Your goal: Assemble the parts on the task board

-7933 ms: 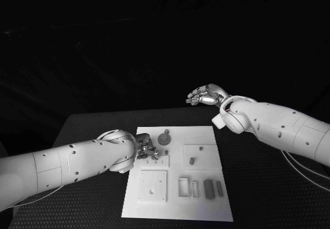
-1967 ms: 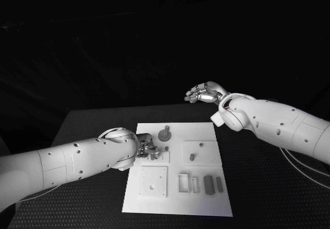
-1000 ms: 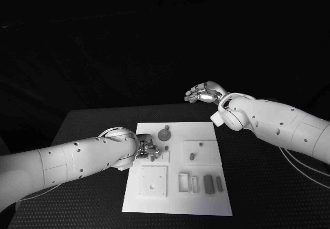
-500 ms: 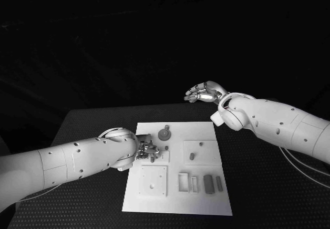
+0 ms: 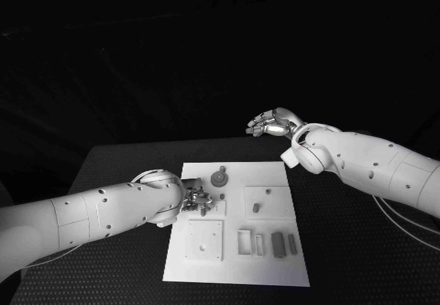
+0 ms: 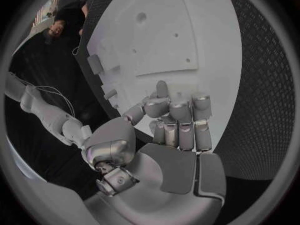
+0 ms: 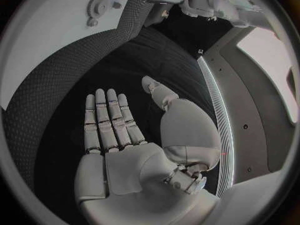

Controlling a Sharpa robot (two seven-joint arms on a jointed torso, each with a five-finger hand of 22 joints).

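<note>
Spanning black table (image 5: 119,165) (dark room): task board (image 5: 275,267)

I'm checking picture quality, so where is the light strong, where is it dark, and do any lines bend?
Head view: the white task board is bright, with darkness beyond the table. Left wrist view: the board's straight edges curve. Right wrist view: the right hand is evenly lit.

Task board (image 5: 266,267): smooth matt white plastic, by its look. Table (image 5: 367,254): black, rough woven-looking texture. My left hand (image 6: 169,122) and right hand (image 7: 115,120): glossy silver metal; my arms: smooth white plastic shell.
</note>
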